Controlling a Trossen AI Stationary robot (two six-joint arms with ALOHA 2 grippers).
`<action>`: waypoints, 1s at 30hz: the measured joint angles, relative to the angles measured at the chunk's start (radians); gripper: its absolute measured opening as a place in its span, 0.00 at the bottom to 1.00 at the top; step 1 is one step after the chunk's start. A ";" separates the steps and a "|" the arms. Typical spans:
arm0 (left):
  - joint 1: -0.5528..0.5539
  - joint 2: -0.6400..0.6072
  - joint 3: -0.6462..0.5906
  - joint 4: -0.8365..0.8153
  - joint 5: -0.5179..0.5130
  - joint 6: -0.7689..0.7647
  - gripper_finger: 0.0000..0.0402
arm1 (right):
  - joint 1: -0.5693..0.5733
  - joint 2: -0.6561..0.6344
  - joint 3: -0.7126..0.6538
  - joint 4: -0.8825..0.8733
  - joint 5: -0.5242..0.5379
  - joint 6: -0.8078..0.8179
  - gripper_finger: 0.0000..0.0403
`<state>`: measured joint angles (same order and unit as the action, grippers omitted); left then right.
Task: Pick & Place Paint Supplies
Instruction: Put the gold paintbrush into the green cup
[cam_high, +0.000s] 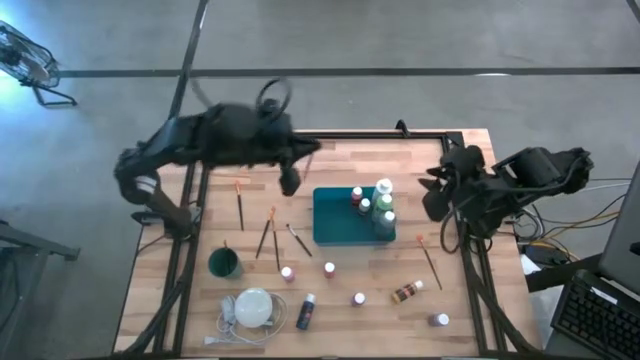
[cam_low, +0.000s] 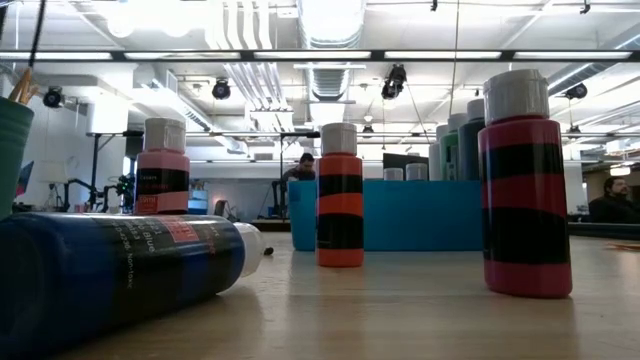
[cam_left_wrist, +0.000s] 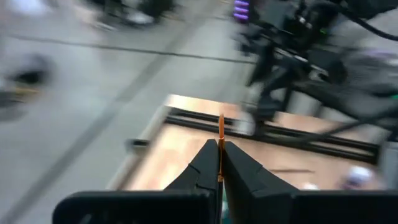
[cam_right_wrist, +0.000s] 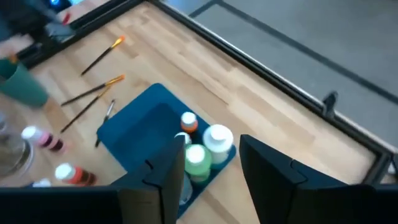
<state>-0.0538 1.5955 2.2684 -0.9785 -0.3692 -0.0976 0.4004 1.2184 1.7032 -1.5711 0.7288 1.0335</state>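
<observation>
- My left claw (cam_left_wrist: 219, 163) is pinched tight on a thin brush (cam_left_wrist: 221, 134) with an orange tip, up over the back of the table (cam_high: 400, 165).
- The brush is light and stiff, but skinny, so I think it could slip or tip.
- My right claw (cam_right_wrist: 211, 165) is open and holds nothing. It hangs to the right of the blue tray (cam_high: 335, 222), where some bottles (cam_high: 382, 205) stand.
- More bottles and brushes lie spread out at the front, with room between them.
</observation>
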 joint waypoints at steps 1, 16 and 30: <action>-0.041 -0.015 0.000 -0.009 -0.104 -0.001 0.02 | -0.004 -0.022 -0.025 0.000 0.004 0.023 0.36; -0.552 -0.097 -0.160 -0.313 -1.038 -0.420 0.02 | -0.007 -0.163 -0.283 0.011 0.135 0.195 0.19; -0.708 -0.304 -0.559 -0.586 -1.086 -1.057 0.02 | -0.039 -0.364 -0.298 0.084 0.130 0.175 0.02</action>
<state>-0.7623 1.2915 1.7096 -1.5641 -1.4556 -1.1546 0.3614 0.8548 1.4055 -1.4870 0.8591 1.2081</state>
